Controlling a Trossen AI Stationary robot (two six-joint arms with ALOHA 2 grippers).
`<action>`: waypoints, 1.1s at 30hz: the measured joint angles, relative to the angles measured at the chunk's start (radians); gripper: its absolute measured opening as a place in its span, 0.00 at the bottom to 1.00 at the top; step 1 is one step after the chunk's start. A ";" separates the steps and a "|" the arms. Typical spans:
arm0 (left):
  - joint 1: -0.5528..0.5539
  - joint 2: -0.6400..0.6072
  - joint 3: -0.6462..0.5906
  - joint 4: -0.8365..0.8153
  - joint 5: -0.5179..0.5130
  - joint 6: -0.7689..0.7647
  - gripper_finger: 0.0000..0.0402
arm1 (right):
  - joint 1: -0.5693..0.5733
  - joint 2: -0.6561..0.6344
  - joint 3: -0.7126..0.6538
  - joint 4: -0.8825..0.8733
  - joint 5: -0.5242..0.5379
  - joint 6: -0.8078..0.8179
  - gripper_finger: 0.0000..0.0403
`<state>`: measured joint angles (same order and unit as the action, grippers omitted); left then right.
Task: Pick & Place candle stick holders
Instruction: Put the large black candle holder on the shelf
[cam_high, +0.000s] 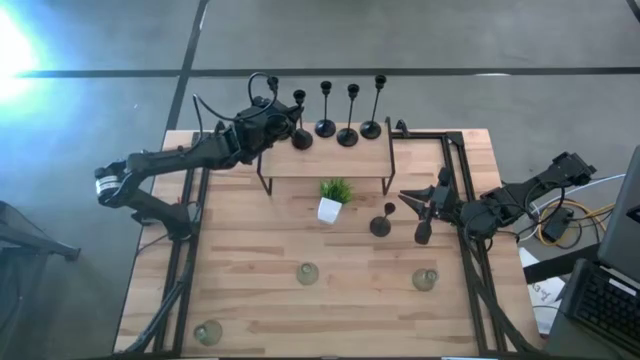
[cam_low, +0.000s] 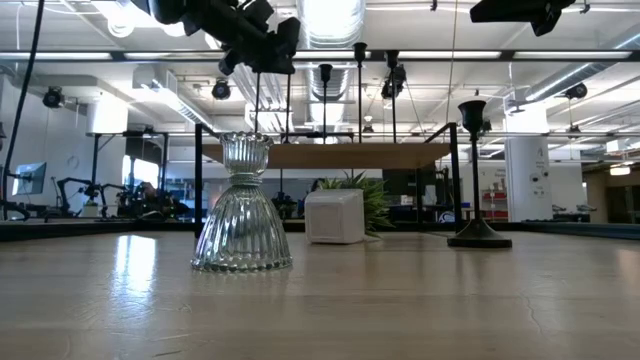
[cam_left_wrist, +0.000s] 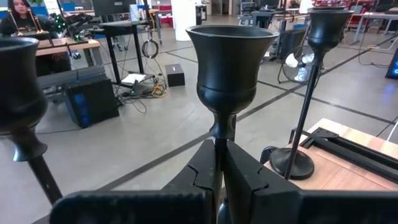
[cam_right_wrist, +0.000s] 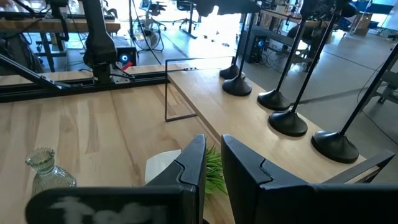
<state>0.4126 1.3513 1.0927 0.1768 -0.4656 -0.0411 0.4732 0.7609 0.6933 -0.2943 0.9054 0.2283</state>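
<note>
My left gripper (cam_left_wrist: 219, 177) is pinched tight around the slim stem of a black candle stick holder (cam_left_wrist: 229, 68), whose cup top rises directly above my fingertips; in the high view this gripper (cam_high: 285, 128) sits at the left end of the raised wooden shelf (cam_high: 325, 158), with the held stick second from the left in a row with four more black sticks (cam_high: 349, 118) standing along the shelf's back edge. My right gripper (cam_high: 425, 215) hovers over the table (cam_high: 250, 250) on the right side, fingers drawn nearly together with only a narrow gap and nothing between them; another black stick (cam_high: 382, 221) stands on the table just beside it, toward the small potted plant (cam_high: 333, 198). Three pale glass holders stand nearer the front edge: one at the left corner (cam_high: 208, 332), one in the middle (cam_high: 307, 273), one to the right (cam_high: 425, 279), all well apart from both grippers.
</note>
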 joint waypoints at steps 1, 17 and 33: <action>0.000 0.000 0.000 0.002 0.001 0.001 0.04 | 0.000 0.000 0.000 0.000 0.000 0.000 0.11; 0.012 0.001 0.000 0.003 0.038 -0.009 0.04 | 0.000 0.000 0.000 0.001 -0.012 0.005 0.11; 0.016 0.001 0.000 0.004 0.074 0.014 0.11 | 0.000 0.000 0.000 0.001 -0.016 0.008 0.11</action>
<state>0.4286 1.3521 1.0924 0.1806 -0.3915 -0.0273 0.4731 0.7609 0.6932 -0.2935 0.8894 0.2359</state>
